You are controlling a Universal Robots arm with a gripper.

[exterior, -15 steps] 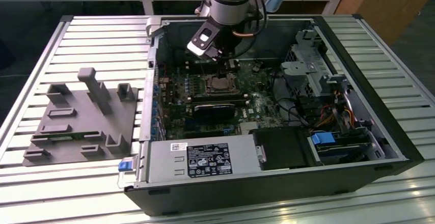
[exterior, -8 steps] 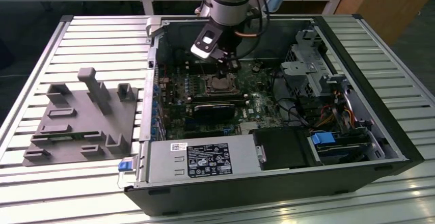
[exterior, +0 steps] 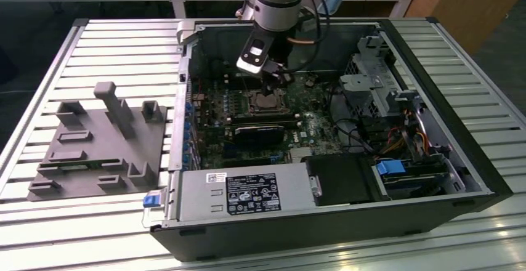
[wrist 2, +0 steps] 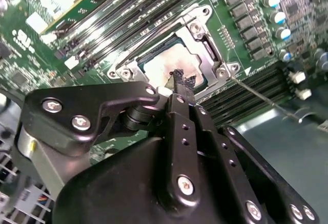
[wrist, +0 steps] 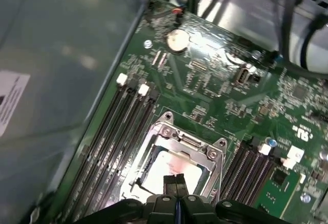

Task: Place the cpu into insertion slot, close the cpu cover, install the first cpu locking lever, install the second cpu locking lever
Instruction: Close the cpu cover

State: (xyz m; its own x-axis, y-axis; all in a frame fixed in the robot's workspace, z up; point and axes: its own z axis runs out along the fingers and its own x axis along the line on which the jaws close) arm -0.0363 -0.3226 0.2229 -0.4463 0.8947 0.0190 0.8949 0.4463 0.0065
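The cpu (wrist: 163, 166) lies in its socket on the motherboard, its dull silver top showing through the opening of the cpu cover (wrist: 177, 139). The cover lies flat around the chip. My gripper (wrist: 175, 181) hovers just above the chip's near edge, fingers pressed together and holding nothing. In the second wrist view the same black fingertips (wrist 2: 182, 82) sit over the cpu (wrist 2: 163, 65), with the cover (wrist 2: 207, 49) framing it. A thin metal locking lever (wrist 2: 261, 97) sticks out sideways from the socket's corner. In the exterior view the gripper (exterior: 275, 79) hangs over the socket (exterior: 265, 101) inside the open case.
Memory slots (wrist: 120, 131) flank the socket on both sides. A black block (exterior: 256, 134) sits just in front of the socket. The drive cage (exterior: 374, 83) and cables (exterior: 361, 138) crowd the exterior view's right. A grey fixture tray (exterior: 98, 145) lies outside the case.
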